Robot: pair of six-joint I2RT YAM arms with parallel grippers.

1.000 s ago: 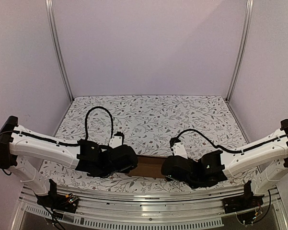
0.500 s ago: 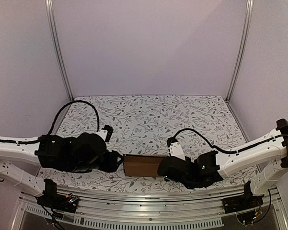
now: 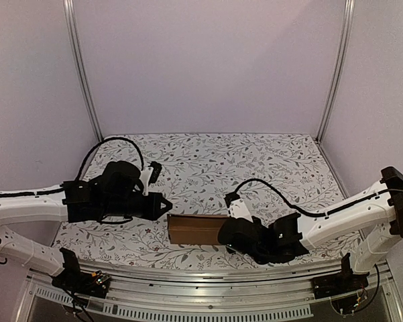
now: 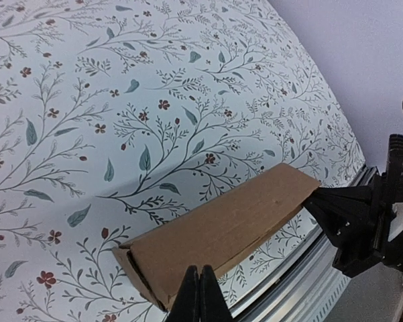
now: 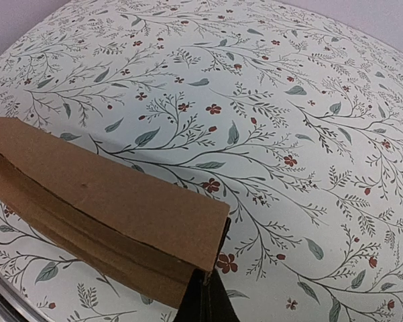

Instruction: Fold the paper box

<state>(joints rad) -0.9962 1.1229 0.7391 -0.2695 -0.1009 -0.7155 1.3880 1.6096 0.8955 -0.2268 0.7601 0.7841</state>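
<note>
The paper box (image 3: 194, 229) lies flat on the flowered table (image 3: 208, 161) as a long, shallow brown block, its broad face up. Its sides look already turned in, and the layered edges of folded card show at its left end. It sits between the two grippers, and that seems to be the purpose, since each can bear on one end.

The right gripper (image 5: 202, 285) has its fingers pressed fully together, with the tips against the lower corner of the box's right end just ahead of them. I cannot tell whether a thin ply of card is nipped there. It looks more like a brace that keeps the box from sliding.

The left gripper (image 4: 200, 275) is likewise closed tight and holds nothing. The box's long edge lies just ahead of its tips, and whether they touch it is unclear. Closed fingers make a blunt pusher, so I judge it is poised to press or tuck near the left end, with the folding nearly finished.
</note>
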